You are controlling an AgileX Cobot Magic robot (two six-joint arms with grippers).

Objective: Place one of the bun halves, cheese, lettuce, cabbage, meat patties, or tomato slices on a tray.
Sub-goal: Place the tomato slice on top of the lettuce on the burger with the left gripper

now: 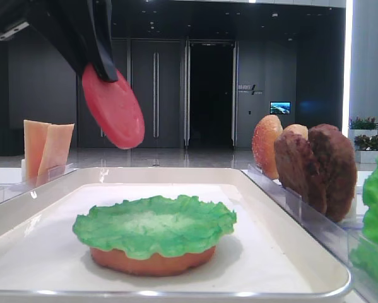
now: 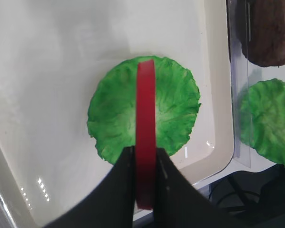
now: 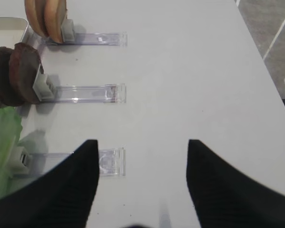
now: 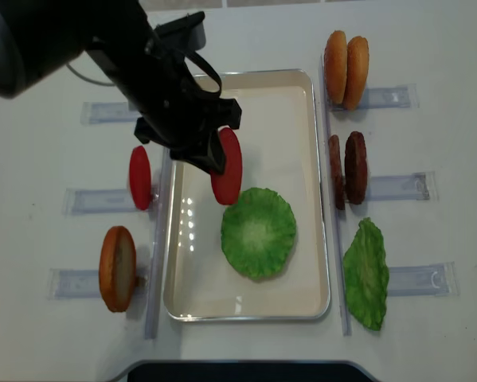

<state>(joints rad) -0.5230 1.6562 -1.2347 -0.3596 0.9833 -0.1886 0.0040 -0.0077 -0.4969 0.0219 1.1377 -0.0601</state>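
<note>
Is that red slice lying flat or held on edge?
On edge: the left gripper pinches the tomato slice upright above the lettuce.

We see a plain white tabletop (image 4: 47, 334) carrying a large shallow white rectangular tray (image 4: 246, 306) flanked by clear plastic holder racks (image 4: 393, 187).

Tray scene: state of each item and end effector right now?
left end effector: shut on tomato slice, held on edge above the tray
right end effector: open, empty
tray: holds lettuce lying flat on a bun half
spare tomato slice: upright in left rack
meat patties: upright in right rack
</note>
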